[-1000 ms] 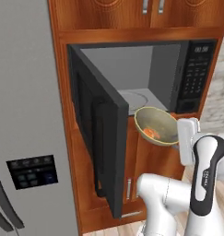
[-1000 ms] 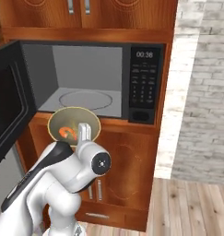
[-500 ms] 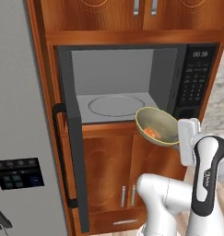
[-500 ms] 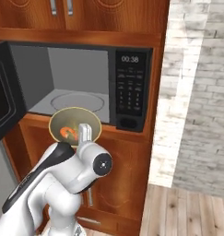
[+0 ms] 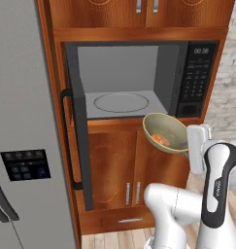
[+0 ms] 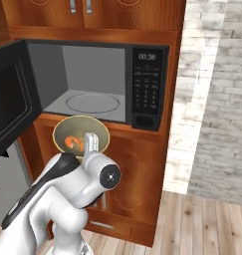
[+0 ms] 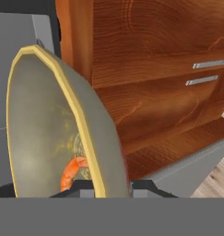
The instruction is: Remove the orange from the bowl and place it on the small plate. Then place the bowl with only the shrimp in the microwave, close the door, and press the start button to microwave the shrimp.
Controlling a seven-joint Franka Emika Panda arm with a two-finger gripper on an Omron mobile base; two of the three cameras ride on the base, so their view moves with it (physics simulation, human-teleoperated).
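Hanging in front of the open microwave (image 5: 134, 80), the bowl (image 5: 165, 132) sits tilted in the air just below the front edge of the oven floor, held by its rim. The gripper (image 7: 106, 186) has its two fingertips clamped on that rim, one inside the bowl and one outside, as the hand view shows. An orange shrimp (image 7: 71, 173) lies at the bottom of the greenish, yellow-edged bowl, close to the pinched part of the rim; in the right base view the shrimp (image 6: 72, 143) shows as an orange curl.

Inside the microwave the round glass turntable (image 5: 121, 102) lies flat on the grey floor. The door (image 6: 10, 102) stands swung wide to the left. On the right side of the oven the black control panel (image 6: 147, 83) carries a small display with the digits 00:38, and a keypad below it.

Wooden cabinet fronts (image 5: 131, 170) with metal handles surround the oven, and a grey refrigerator (image 5: 22, 121) stands at the left.
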